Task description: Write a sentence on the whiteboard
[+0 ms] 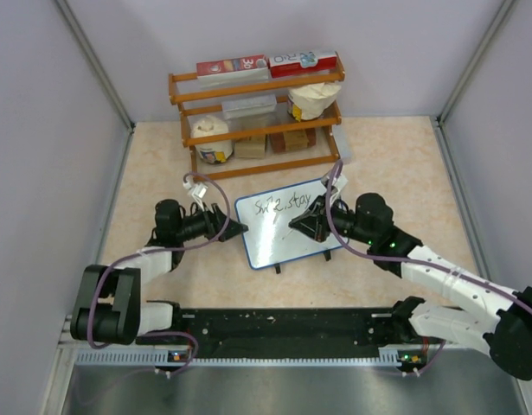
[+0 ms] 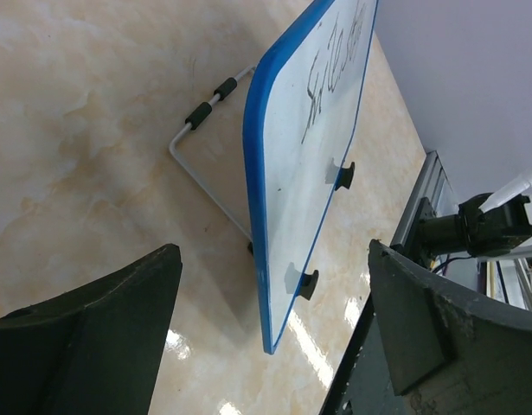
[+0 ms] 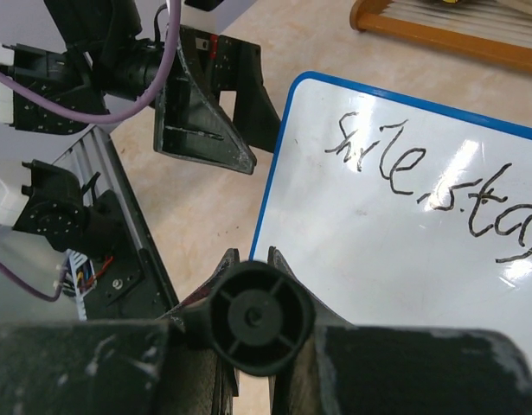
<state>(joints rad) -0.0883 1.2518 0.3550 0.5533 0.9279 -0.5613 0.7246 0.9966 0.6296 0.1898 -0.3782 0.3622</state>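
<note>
The whiteboard (image 1: pixel 283 223), white with a blue frame, stands tilted on the table's middle. One line of black handwriting, the sentence (image 1: pixel 281 204), reads "smile, stay" along its top. It also shows in the right wrist view (image 3: pixel 421 173). My right gripper (image 1: pixel 298 226) is shut on a black marker (image 3: pixel 261 316) over the board's blank lower part. The marker tip is hidden. My left gripper (image 1: pixel 237 229) is open at the board's left edge. In the left wrist view (image 2: pixel 270 346) the board's corner (image 2: pixel 274 337) lies between its fingers (image 2: pixel 92 337), apart from them.
A wooden shelf (image 1: pixel 257 86) with boxes and cups stands at the back. The board's wire stand (image 2: pixel 205 164) sticks out behind it. A black rail (image 1: pixel 283 327) runs along the near edge. Grey walls close in both sides.
</note>
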